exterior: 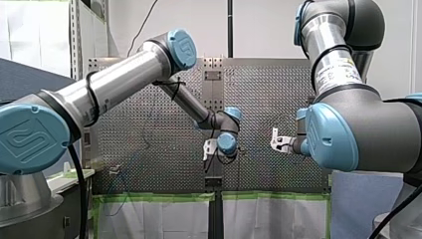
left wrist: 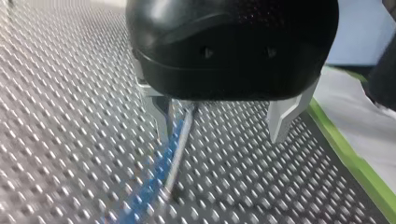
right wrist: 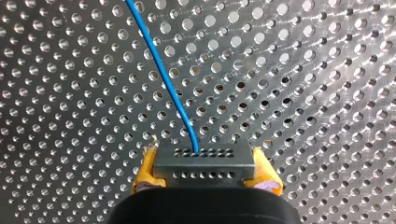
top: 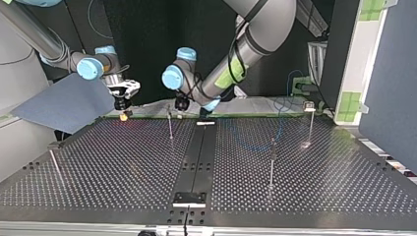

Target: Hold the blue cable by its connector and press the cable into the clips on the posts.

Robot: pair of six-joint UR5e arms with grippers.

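Our right gripper (right wrist: 205, 173) is clenching its yellow-padded fingers (right wrist: 145, 173) on the connector (right wrist: 204, 161), a small grey metal block with two rows of tiny holes across its face. The blue cable (right wrist: 161, 70) is coming out of the row farther from the gripper as a thin, smooth strand. It is curving away over the worktop (right wrist: 308, 74), a shiny metal sheet pierced all over with round holes. The strand is running out of the right wrist view, so we are not seeing its far end there. Our left gripper (left wrist: 222, 123) is hanging just above the same sheet with its bare metal fingers (left wrist: 284, 114) spread wide and gripping nothing. Its rounded black body is covering much of the left wrist view. A thin metal post (left wrist: 179, 149) is standing between those fingers, close beside one of them. The cable is showing next to the post only as a blue streak, too blurred for us to trace. In the top view other slender posts (top: 272, 162) are standing upright and well apart, and what is sitting at their tips is too small to make out.
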